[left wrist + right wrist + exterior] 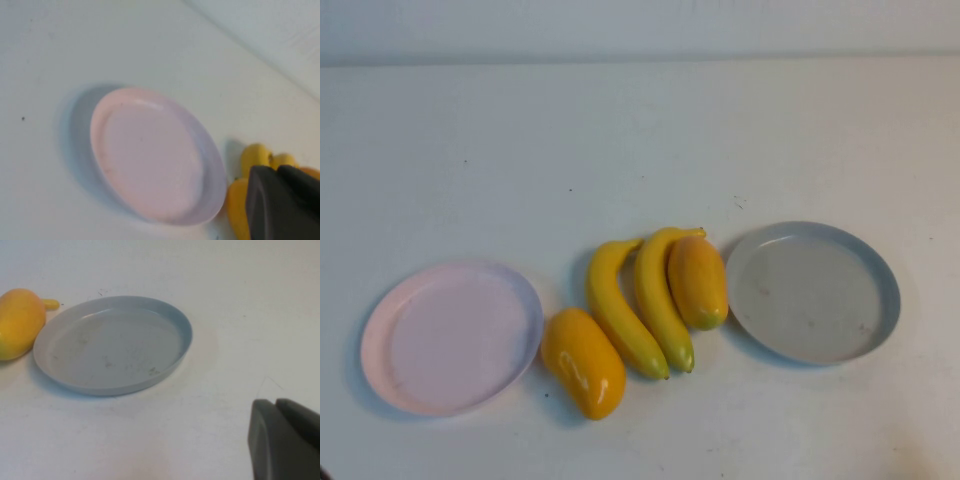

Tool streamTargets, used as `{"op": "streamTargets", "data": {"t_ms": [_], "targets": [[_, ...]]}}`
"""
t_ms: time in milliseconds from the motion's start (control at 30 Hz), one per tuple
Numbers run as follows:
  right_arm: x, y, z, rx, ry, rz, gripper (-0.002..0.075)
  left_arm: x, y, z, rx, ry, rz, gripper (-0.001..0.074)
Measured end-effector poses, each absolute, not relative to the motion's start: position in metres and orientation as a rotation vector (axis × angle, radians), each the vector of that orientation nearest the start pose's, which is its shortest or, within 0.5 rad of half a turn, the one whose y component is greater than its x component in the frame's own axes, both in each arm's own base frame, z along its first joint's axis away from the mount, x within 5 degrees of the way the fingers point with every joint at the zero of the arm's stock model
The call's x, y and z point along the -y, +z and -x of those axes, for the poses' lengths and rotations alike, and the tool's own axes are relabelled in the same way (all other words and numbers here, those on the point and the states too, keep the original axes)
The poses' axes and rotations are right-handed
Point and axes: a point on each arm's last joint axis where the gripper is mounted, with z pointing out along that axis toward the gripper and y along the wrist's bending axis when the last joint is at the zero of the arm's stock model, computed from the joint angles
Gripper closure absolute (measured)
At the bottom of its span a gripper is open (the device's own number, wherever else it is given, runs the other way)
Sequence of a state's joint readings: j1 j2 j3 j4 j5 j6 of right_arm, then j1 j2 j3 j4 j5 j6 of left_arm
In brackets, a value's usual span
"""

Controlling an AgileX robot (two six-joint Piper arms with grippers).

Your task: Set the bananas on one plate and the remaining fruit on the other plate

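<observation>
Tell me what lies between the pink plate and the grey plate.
In the high view: an oval orange-yellow fruit, two curved yellow bananas, then another oval fruit.

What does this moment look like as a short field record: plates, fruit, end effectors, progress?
pink plate: robot's left, empty
grey plate: robot's right, empty
bananas: two, side by side on the table between the plates
mango-like fruits: two, flanking the bananas
left end effector: shut, near pink plate
right end effector: shut, near grey plate
progress: nothing sorted yet
</observation>
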State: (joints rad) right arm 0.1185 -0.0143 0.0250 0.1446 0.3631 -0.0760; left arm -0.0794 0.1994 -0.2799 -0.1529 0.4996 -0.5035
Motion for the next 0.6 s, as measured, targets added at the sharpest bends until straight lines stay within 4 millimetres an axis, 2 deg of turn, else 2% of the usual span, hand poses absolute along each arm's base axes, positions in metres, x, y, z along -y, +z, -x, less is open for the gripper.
{"op": "streamTargets", "data": {"t_ms": [167, 300, 467, 600], "targets": [[-0.011, 0.173, -0.052, -1.855, 0.171, 0.091, 0.0741, 0.016, 0.287, -0.076, -2.173, -0.452, 0.419, 0.0740], [-0.011, 0.173, -0.052, -1.855, 0.171, 0.091, 0.0741, 0.020, 0.303, -0.102, -2.363, -0.381, 0.296, 0.0740], [-0.011, 0.173, -0.052, -1.856, 0.171, 0.091, 0.0741, 0.028, 0.306, -0.146, -2.505, -0.368, 0.199, 0.0740], [-0.011, 0.173, -0.052, -1.856, 0.171, 0.091, 0.0741, 0.045, 0.300, -0.187, -2.601, -0.378, 0.100, 0.0740]]}}
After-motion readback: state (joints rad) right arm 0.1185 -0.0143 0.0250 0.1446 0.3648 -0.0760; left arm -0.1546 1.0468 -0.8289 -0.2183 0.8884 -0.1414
